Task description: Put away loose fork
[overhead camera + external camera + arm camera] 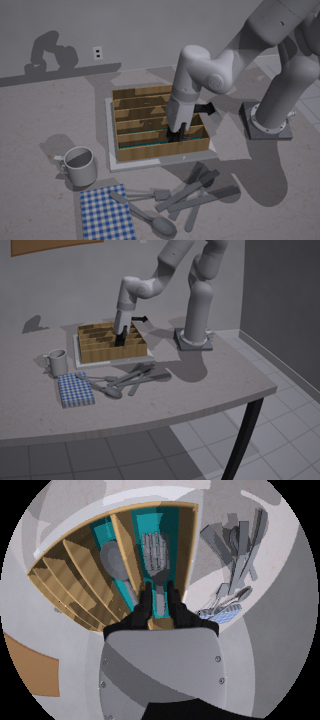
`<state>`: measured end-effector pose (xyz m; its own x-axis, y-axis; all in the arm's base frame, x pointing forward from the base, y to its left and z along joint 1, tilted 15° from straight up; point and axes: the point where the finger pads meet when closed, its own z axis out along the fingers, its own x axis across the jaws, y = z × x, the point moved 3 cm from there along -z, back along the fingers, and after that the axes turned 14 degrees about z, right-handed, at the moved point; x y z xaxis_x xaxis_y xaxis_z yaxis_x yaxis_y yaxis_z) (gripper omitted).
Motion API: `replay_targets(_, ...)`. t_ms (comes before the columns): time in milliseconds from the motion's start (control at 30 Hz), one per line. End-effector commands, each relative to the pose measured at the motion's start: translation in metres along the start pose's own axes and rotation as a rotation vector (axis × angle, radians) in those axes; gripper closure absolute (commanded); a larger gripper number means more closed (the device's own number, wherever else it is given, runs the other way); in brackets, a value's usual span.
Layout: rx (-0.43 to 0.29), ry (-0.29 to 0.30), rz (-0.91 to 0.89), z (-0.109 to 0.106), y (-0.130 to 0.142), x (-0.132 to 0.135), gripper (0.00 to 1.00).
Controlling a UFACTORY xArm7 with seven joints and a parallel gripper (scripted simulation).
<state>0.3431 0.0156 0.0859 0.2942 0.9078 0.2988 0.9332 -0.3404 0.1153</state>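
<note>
The wooden tray has long slots. In the wrist view, forks lie stacked in its outermost slot over a teal floor, tines away from the gripper; their tines show dimly in the top view. How many there are, and which is the loose one, I cannot tell. My gripper reaches down into this slot. Its fingers are slightly open, one on each side of the top fork's handle, with narrow gaps visible beside it. The lower handles are mostly hidden.
A spoon lies in the neighbouring slot, beyond a thin divider. In front of the tray are several loose knives, spoons and a spatula. A mug and a checked cloth are at the left.
</note>
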Motion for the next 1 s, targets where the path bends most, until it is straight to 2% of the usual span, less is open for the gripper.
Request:
replay_targets(0,-0.003,0.0,0.0,-0.016,0.004,0.001,0.76)
replay_targets(67,-0.003,0.0,0.0,-0.016,0.004,0.001,0.76)
replay_targets(567,-0.003,0.0,0.0,-0.083,0.014,0.004,0.76)
replay_targets(967,-0.003,0.0,0.0,-0.098,0.016,0.005,0.76)
